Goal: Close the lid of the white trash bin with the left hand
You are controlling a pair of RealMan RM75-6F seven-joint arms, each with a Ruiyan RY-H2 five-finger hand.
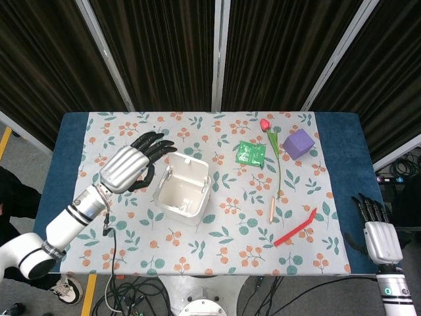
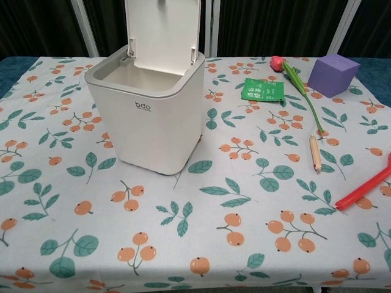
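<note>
The white trash bin (image 1: 182,195) (image 2: 146,116) stands left of the table's middle, its lid (image 1: 191,168) (image 2: 162,33) swung up at the far side and the inside empty. My left hand (image 1: 133,166) hovers just left of the bin's far left corner, fingers half curled and holding nothing, fingertips near the lid's left edge. My right hand (image 1: 379,232) hovers at the table's near right edge, fingers straight and empty. Neither hand shows in the chest view.
Right of the bin lie a green packet (image 1: 250,154) (image 2: 263,90), a tulip (image 1: 272,151) (image 2: 299,82), a purple cube (image 1: 298,143) (image 2: 332,74), a pencil (image 1: 272,209) (image 2: 314,152) and a red strip (image 1: 295,227) (image 2: 364,186). The floral cloth (image 1: 217,243) covers the table.
</note>
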